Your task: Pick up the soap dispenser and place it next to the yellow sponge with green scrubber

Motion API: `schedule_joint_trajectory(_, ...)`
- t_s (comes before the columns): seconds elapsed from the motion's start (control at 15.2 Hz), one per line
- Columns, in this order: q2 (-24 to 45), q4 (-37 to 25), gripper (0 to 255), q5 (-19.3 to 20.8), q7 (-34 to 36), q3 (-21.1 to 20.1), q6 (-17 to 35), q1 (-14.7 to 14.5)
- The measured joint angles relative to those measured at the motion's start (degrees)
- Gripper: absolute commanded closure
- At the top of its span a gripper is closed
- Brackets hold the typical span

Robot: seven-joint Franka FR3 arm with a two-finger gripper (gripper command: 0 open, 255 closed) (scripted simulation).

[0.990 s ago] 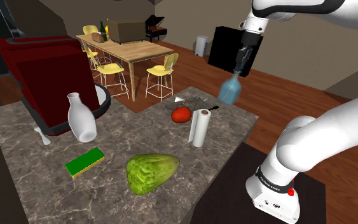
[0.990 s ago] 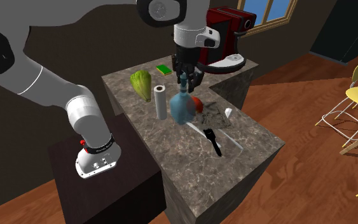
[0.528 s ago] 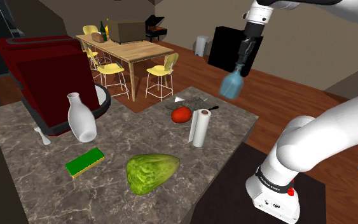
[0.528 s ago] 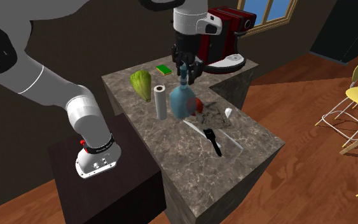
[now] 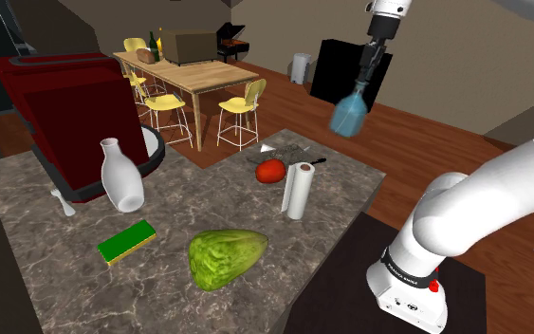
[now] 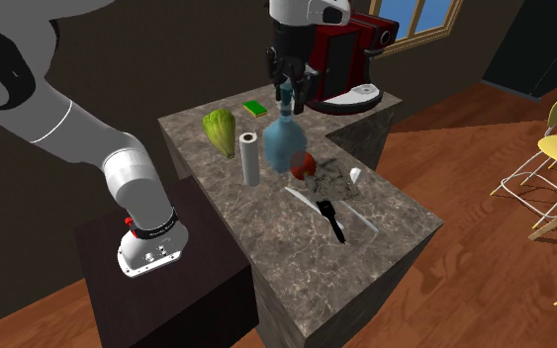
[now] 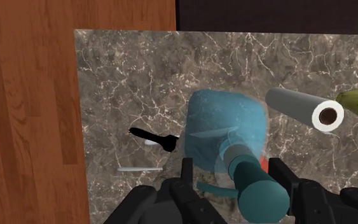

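The soap dispenser (image 5: 348,112) is a translucent blue bottle hanging in the air above the marble counter's (image 5: 56,275) end, over the tomato and paper roll. My black gripper (image 5: 370,70) is shut on its neck from above. In the second exterior view the dispenser (image 6: 283,144) hangs under the gripper (image 6: 286,87), well above the counter. In the wrist view the fingers of the gripper (image 7: 233,170) clasp the pump neck of the dispenser (image 7: 225,130). The sponge (image 5: 127,241), green on top with a yellow side, lies flat near the white vase, far from the gripper. From the other side, the sponge (image 6: 255,108) lies at the counter's far end.
On the counter stand a white paper roll (image 5: 299,190), a red tomato (image 5: 270,170), a green lettuce (image 5: 226,256), a white vase (image 5: 121,176) and a red coffee machine (image 5: 65,114). A black-handled knife (image 6: 331,219) lies near the counter's end. Wooden floor surrounds the counter.
The gripper has risen straight up with the blue dispenser in it, so the bottle hangs higher above the counter. Nothing on the counter has moved.
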State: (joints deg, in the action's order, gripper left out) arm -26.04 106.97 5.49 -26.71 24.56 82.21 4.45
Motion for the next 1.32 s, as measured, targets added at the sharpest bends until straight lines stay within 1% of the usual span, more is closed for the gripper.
schedule_joint_trajectory(0.4,2.40,-6.97,255,-0.76,-0.45,0.25,-4.70,-0.46)
schedule_joint_trajectory(0.53,2.31,-7.39,255,-0.96,0.29,-0.35,-5.22,-0.64)
schedule_joint_trajectory(0.79,0.01,-2.92,255,-1.87,5.48,-4.38,-3.14,-1.52)
schedule_joint_trajectory(1.19,-2.48,4.40,255,-4.15,14.03,-10.92,1.67,-3.37)
schedule_joint_trajectory(1.32,-2.12,5.02,255,-4.98,16.20,-12.56,2.67,-4.02)
